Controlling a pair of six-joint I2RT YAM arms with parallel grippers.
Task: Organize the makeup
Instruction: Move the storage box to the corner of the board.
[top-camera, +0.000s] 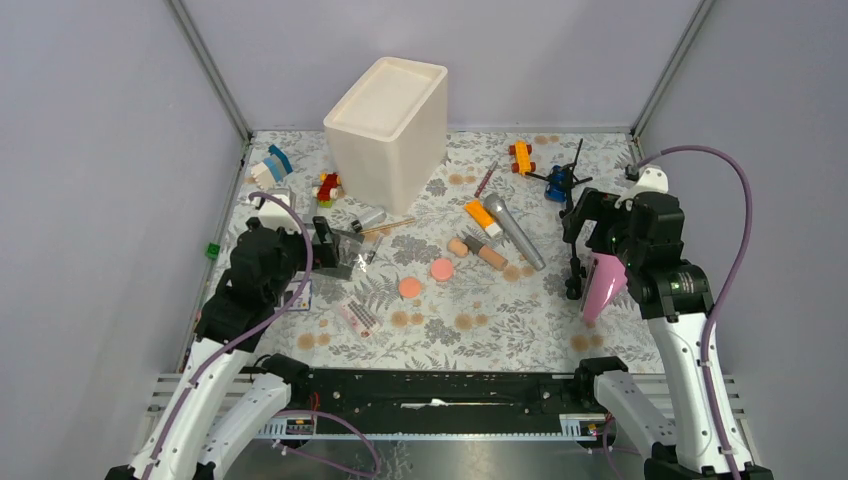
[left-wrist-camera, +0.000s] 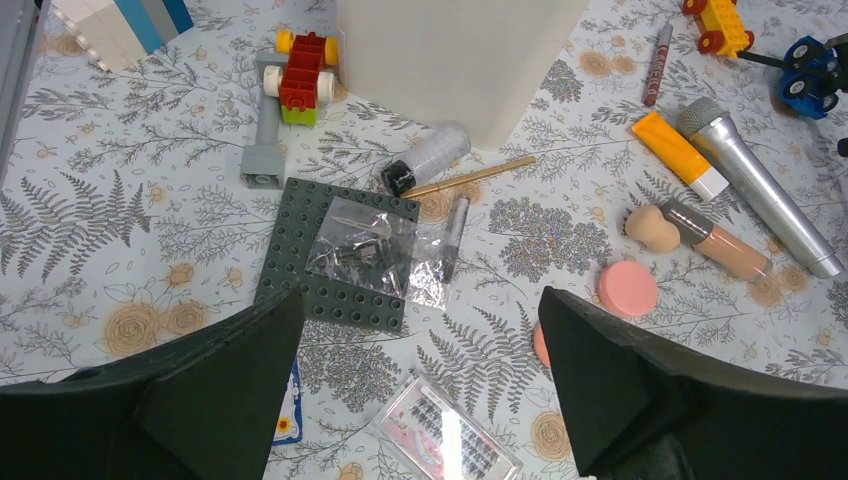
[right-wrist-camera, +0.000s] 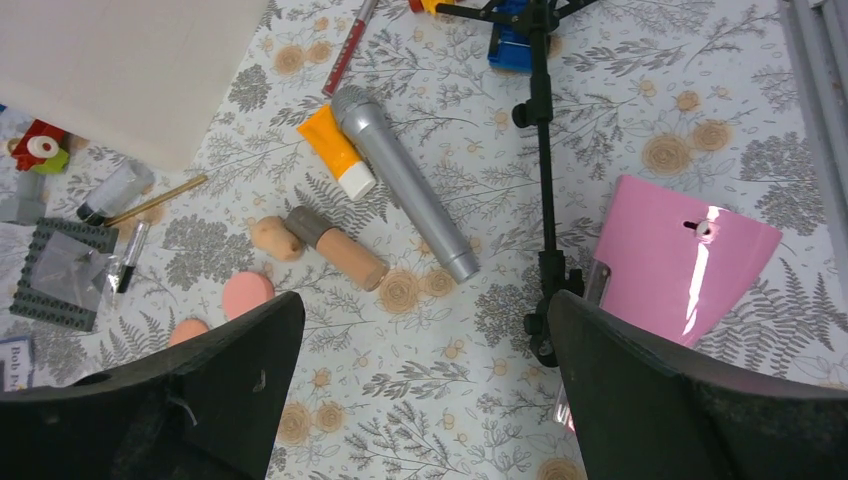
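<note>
By baseplate (right-wrist-camera: 50, 310), card (right-wrist-camera: 12, 362): "Bob…"

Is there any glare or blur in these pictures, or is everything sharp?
Left wrist view: sharp, with glints on the clear bag. Right wrist view: a white glare streak runs down the pink card. Top view: even light, only soft shadows.

The counter (top-camera: 480, 330) is overlooked from high behind, and viewed closely downward from both wrists, the orange tube (left-wrist-camera: 678, 152) being shared.
</note>
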